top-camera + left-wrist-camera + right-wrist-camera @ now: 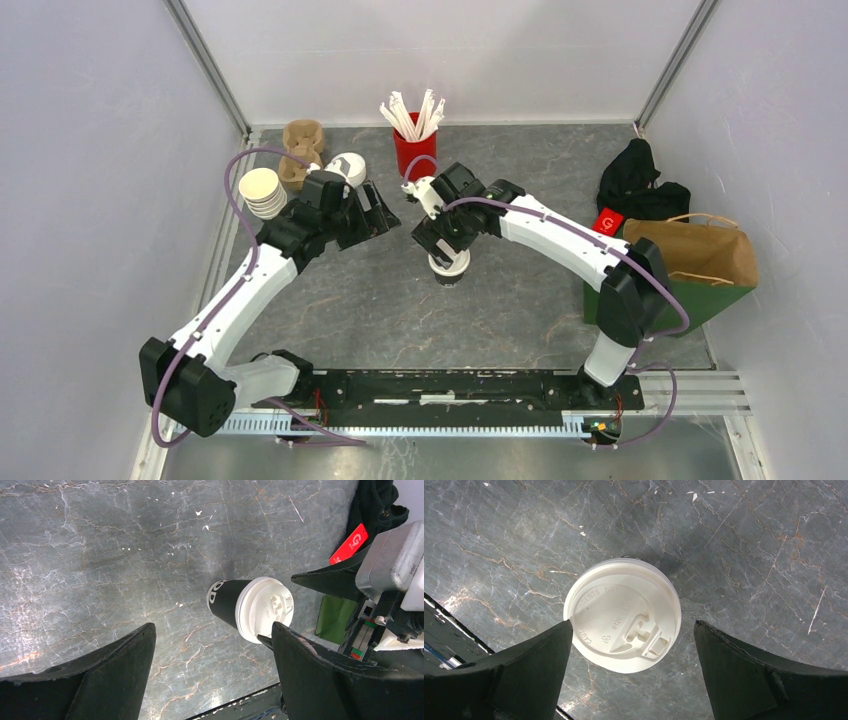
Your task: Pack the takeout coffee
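My right fingers are spread wide with nothing clamped. They hang straight above one takeout coffee cup, one finger to each side of its white lid. One fingertip overlaps the lid's rim in the wrist view; I cannot judge contact. The cup stands upright on the grey marbled desk, about mid-desk. From my left wrist I see its black wall with white lettering.

My left fingers are also apart and empty, with only bare desk between them. They sit to the left of that cup and point toward it without touching it.

At the desk's right edge is a paper bag, green outside and brown inside. Black cloth lies behind it.

Further back, a stack of white lids shows just behind my left wrist, beside a brown pulp carrier. To the left is a pale stack; cups or lids, I cannot tell. Farthest back, a red holder of white sticks stands near the back wall.
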